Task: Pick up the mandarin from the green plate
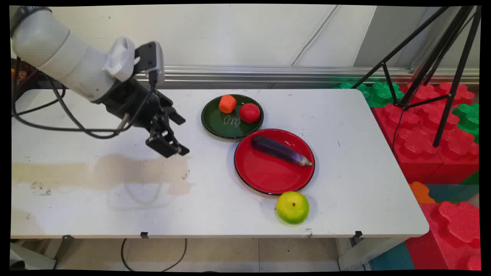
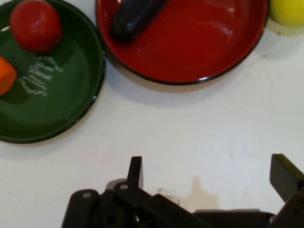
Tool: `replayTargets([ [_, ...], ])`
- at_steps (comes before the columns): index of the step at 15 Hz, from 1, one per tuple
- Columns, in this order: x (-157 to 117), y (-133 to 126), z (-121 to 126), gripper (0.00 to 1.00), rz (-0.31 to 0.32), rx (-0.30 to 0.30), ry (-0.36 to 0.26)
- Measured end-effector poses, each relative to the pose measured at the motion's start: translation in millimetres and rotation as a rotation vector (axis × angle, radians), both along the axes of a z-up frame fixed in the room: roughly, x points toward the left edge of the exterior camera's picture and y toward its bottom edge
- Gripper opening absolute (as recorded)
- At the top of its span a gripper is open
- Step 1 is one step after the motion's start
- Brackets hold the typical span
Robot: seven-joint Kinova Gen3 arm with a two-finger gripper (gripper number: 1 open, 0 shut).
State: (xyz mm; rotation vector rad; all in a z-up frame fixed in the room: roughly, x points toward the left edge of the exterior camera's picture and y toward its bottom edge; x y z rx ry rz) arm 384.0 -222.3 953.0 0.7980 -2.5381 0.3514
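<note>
Tool: the tool point(image 1: 171, 143) hangs over bare table point(image 1: 215, 207), left of both plates, fingers point(image 2: 135, 172) spread wide with nothing between them.
Green plate: the green plate point(image 1: 215, 124) carries an orange piece point(image 1: 227, 104) and a red tomato point(image 1: 249, 113), lying apart.
Red plate: the red plate point(image 1: 268, 176), touching the green one's near right side, carries a purple eggplant point(image 1: 280, 150) alone.
Loose fruit: a yellow-green apple point(image 1: 292, 207) sits on the table just beside the red plate's near rim, on no plate.
Progress: three things are plated, one lies off the plates, and the tool grips none of them.
Nearest: the green plate is closest to the tool, yet clearly apart.
</note>
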Motion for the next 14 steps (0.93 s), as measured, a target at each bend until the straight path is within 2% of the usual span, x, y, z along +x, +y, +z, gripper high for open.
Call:
replayTargets([
  [6, -0.5, -17.3, 20.9, 1.0, 0.102, -0.018, -0.001],
  [12, -16.9, -55.2, 41.5, 1.0, 0.256, -0.026, -0.031],
  [14, -22.2, -67.1, 43.5, 1.0, 0.289, -0.027, -0.043],
])
